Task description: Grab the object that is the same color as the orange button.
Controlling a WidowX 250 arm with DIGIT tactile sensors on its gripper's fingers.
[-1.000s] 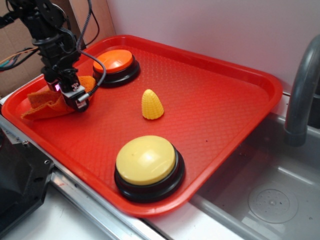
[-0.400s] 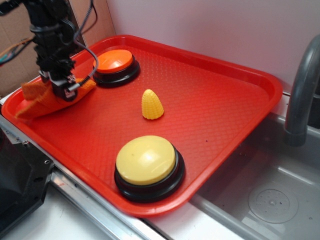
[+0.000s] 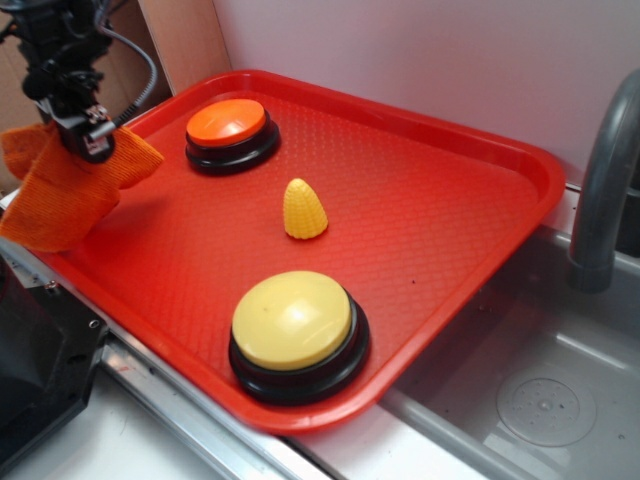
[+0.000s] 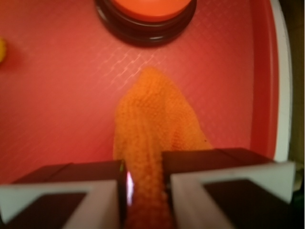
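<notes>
Pale wall and a steel sink (image 3: pixel 540 390) framed the red tray (image 3: pixel 450 230), where the pincer (image 3: pixel 88 135) hung above the left rim, its jaws pinched on a fold of the orange microfibre cloth (image 3: pixel 62 195), which dangled clear of the tray floor. The wrist view showed the cloth (image 4: pixel 152 129) bunched between the pads, with the orange button (image 4: pixel 147 9) beyond it. The orange button (image 3: pixel 227 122) sat at the back of the tray, a toy corn (image 3: pixel 304 210) stood mid-tray, and a yellow button (image 3: pixel 293 322) rested near the front edge. With only a narrow fold gripped, the soft cloth could probably slip free if the arm jerked.
</notes>
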